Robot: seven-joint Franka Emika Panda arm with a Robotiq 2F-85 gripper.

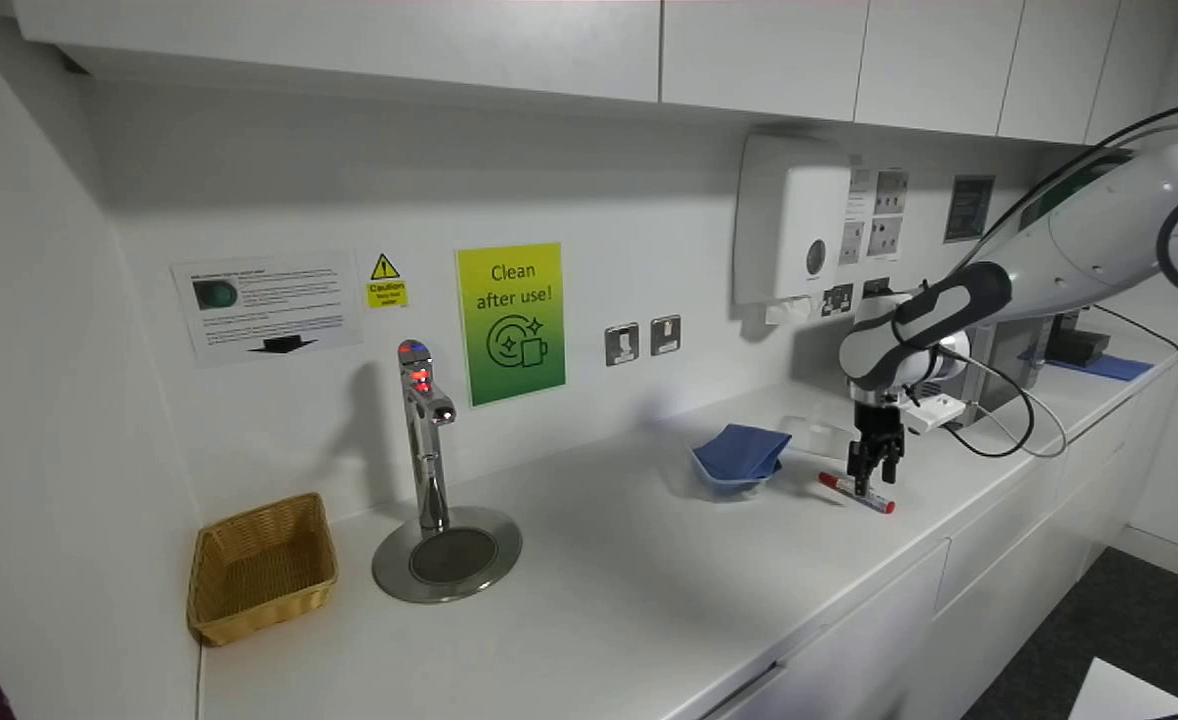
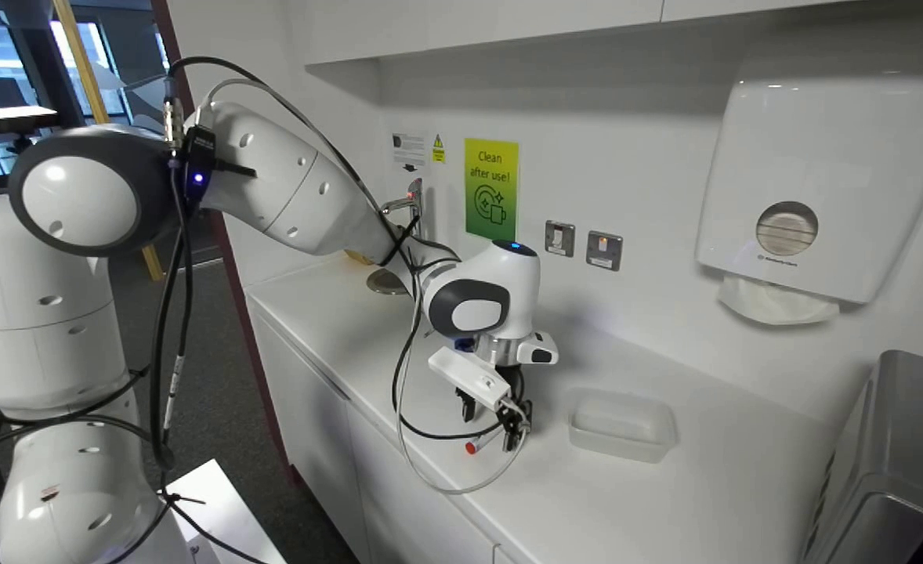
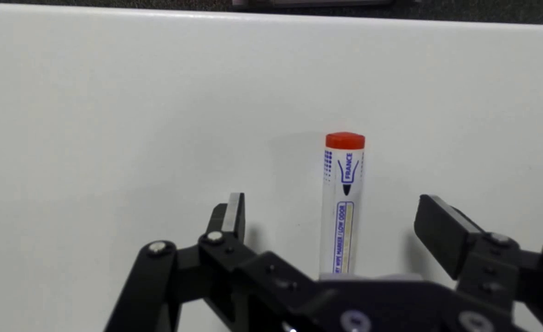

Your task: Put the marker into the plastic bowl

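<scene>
The marker lies on the white counter, a white-bodied pen with red ends [image 1: 877, 501]. In the wrist view the marker [image 3: 342, 207] points away from me, its near end hidden by my gripper. My gripper [image 3: 330, 203] is open, one finger on each side of the marker with gaps to both. In both exterior views the gripper [image 1: 875, 484] [image 2: 490, 433] points down, fingertips close to the counter. The plastic bowl [image 1: 732, 489] looks see-through and bluish, with a folded blue cloth [image 1: 742, 452] in it. In an exterior view the arm hides most of it.
A clear rectangular tub [image 2: 622, 427] stands near the wall, beside the gripper; it also shows faintly in an exterior view [image 1: 817, 437]. A tap [image 1: 427, 440], a woven basket [image 1: 264, 565] and a grey appliance [image 2: 892, 462] stand on the counter. The counter's front edge [image 3: 271, 17] is near the marker.
</scene>
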